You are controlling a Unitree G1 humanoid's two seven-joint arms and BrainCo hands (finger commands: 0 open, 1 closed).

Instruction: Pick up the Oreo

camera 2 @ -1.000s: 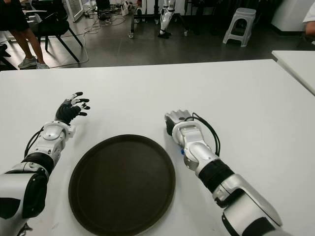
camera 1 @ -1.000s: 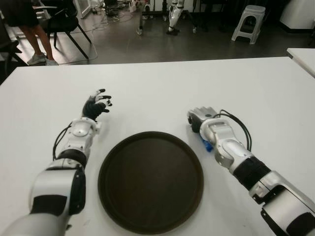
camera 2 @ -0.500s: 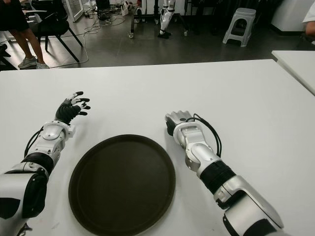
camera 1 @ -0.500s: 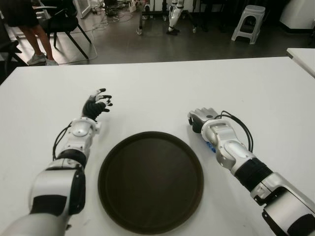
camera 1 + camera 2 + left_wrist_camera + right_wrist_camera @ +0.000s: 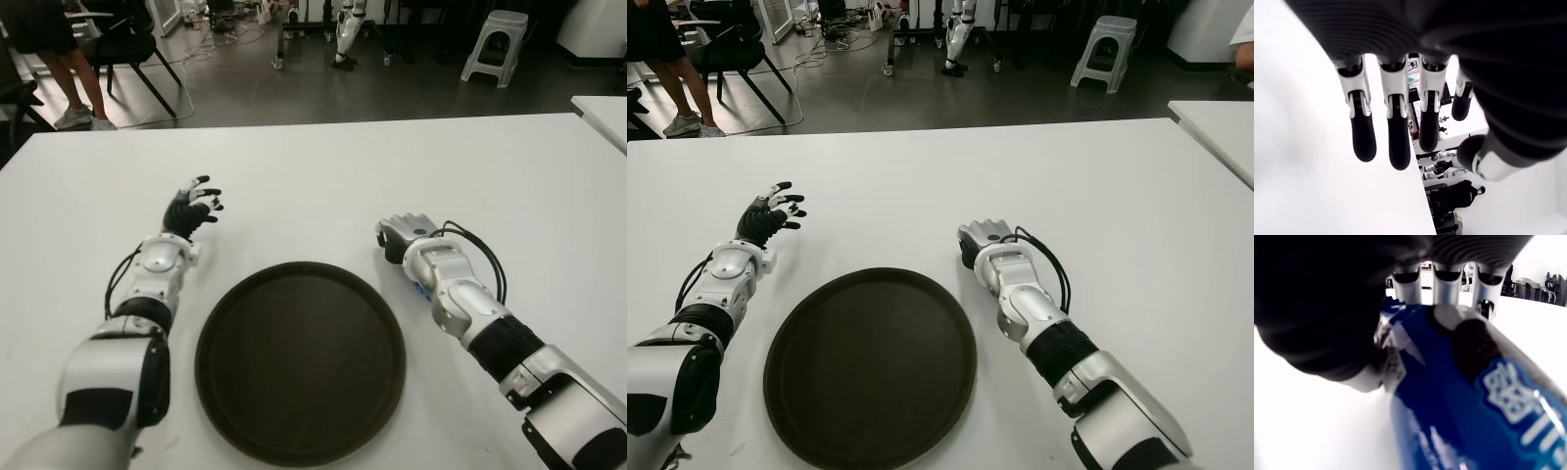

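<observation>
Right hand [image 5: 404, 232]: positioned on the white worktop [image 5: 323, 176] just beside the right rim of the round dark brown tray [image 5: 300, 360], on the side toward the worktop's far edge. The right wrist view shows its fingers [image 5: 1445, 281] curled down over the top of a blue glossy Oreo packet [image 5: 1469, 396], with the thumb against the packet's side; the packet is clasped in the hand. In the head views only a small blue strip of the packet [image 5: 421, 292] shows beneath the wrist, low against the worktop surface; whether it is lifted clear cannot be determined.

Left hand [image 5: 193, 208]: located beyond the tray's left side, nearer the worktop's left edge, well apart from the packet. Its black-tipped fingers [image 5: 1393, 132] are spread and slightly bent, holding nothing.

Tray: sits near the worktop's near edge, between the two forearms, with nothing on it.

Surroundings: past the far edge of the worktop, a grey floor with a white plastic stool [image 5: 494, 44], a black chair [image 5: 127, 44] and the legs of a standing person [image 5: 69, 73].
</observation>
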